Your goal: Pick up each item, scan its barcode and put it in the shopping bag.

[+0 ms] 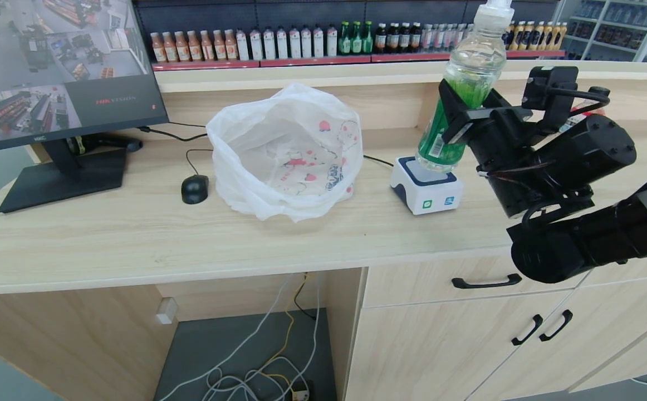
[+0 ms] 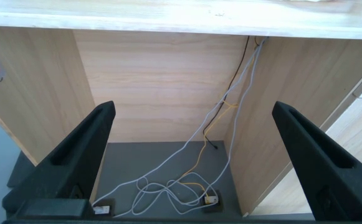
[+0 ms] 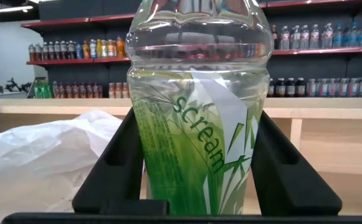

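Head view, nearest first: loose cables [image 1: 256, 362] lie on the dark floor of the open recess under the wooden counter [image 1: 106, 234], with closed cabinet doors [image 1: 457, 345] to their right. In the left wrist view the left gripper [image 2: 193, 109] faces that recess, below the counter edge. Its two black fingers [image 2: 75, 155] are spread wide with nothing between them.

On the counter, a black mouse [image 1: 195, 189] sits left of the white shopping bag [image 1: 287, 150]. The bag stands open with its mouth up. Just right of the bag is the small white scanner [image 1: 426, 186].

The right gripper [image 1: 460, 97] is over the right side of the counter, clamped on a clear bottle [image 1: 471, 61] with a green label. The bottle is tilted, its cap leaning up and to the right. Its base is right above the scanner's top face; whether the two touch cannot be told. The right wrist view shows the fingers pressed against both sides of the bottle's label.

Farther left stands a monitor [image 1: 50, 72] on a black stand. Beyond the counter's raised ledge, rows of drinks fill a store shelf [image 1: 301, 42].
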`<state>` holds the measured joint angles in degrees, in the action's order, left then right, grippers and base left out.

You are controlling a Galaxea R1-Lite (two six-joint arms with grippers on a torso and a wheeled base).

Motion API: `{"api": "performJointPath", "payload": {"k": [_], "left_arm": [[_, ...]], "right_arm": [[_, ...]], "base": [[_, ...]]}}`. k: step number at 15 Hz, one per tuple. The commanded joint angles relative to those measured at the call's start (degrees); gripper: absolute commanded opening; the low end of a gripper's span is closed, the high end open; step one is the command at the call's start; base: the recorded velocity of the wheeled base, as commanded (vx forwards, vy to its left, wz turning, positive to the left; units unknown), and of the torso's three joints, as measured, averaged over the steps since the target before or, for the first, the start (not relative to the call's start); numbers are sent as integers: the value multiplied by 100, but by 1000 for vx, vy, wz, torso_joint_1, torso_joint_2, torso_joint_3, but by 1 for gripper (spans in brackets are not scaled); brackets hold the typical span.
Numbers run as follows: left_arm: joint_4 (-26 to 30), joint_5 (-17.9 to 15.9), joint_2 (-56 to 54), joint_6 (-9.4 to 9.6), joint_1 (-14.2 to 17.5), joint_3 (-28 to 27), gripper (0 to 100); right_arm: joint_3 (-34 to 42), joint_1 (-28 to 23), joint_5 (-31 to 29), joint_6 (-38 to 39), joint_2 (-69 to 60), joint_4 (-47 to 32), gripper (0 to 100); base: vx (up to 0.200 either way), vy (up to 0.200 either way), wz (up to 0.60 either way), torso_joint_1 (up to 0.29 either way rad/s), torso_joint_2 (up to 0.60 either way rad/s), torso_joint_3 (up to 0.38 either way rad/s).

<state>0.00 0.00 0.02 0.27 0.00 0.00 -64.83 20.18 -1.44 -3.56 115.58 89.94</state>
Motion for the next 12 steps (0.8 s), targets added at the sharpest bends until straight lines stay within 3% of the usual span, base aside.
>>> {"api": "performJointPath", "payload": {"k": [1, 3, 12], "left_arm": [[0, 0, -2, 0, 0, 0, 100], [0, 0, -2, 0, 0, 0, 100], [0, 0, -2, 0, 0, 0, 100]], "right_arm": [[14, 13, 12, -4, -18, 6, 0], [5, 13, 3, 4, 17, 6, 0], [-3, 13, 3, 4, 44, 6, 0]], "base": [[0, 0, 0, 0, 0, 0], [0, 0, 0, 0, 0, 0], [0, 200, 0, 4, 3, 1]]}}
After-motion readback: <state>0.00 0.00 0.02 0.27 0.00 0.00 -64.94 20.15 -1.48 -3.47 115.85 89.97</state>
